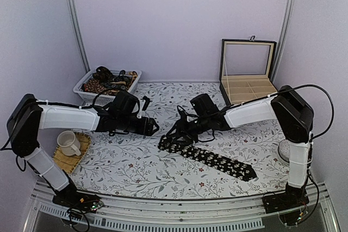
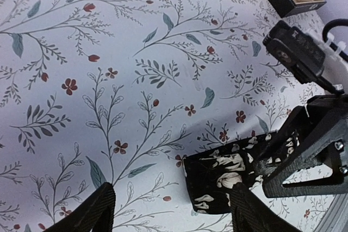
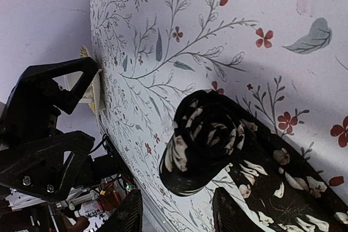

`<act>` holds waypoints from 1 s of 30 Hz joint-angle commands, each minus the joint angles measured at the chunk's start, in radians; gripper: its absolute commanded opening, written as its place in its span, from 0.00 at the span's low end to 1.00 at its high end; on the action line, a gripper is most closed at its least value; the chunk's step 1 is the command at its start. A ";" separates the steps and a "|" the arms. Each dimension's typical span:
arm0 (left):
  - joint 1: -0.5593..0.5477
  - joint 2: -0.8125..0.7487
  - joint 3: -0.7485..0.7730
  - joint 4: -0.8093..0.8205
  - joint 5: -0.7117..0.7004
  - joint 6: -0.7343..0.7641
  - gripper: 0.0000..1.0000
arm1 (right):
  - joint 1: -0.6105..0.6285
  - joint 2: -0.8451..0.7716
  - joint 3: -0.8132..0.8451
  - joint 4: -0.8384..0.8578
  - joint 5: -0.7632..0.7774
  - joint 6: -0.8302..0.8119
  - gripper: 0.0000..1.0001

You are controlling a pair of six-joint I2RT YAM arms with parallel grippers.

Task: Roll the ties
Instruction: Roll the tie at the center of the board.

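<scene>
A black tie (image 1: 217, 160) with pale flower prints lies slanted across the floral table cloth. Its left end is wound into a small roll (image 3: 204, 139), also seen as a folded end (image 2: 217, 180) in the left wrist view. My right gripper (image 1: 176, 133) (image 3: 176, 215) is open just short of the roll, which lies free beyond its fingertips. My left gripper (image 1: 154, 127) (image 2: 174, 215) is open to the left of the roll; its right finger (image 2: 255, 210) overlaps the tie's end in view. More ties (image 1: 103, 84) are heaped in a white basket.
The white basket (image 1: 81, 93) stands at the back left. An open black box (image 1: 247, 82) with compartments is at the back right. A cup (image 1: 68, 142) sits on a woven mat (image 1: 70, 161) near the left arm. A pale round object (image 1: 284, 153) lies by the right arm.
</scene>
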 commanded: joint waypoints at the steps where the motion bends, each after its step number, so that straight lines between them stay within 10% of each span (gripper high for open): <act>1: 0.029 0.043 -0.028 0.073 0.055 0.011 0.69 | 0.009 0.093 0.020 0.029 -0.007 0.042 0.44; 30: 0.001 0.197 0.006 0.146 0.188 0.049 0.48 | 0.010 0.177 0.035 -0.030 -0.022 0.031 0.28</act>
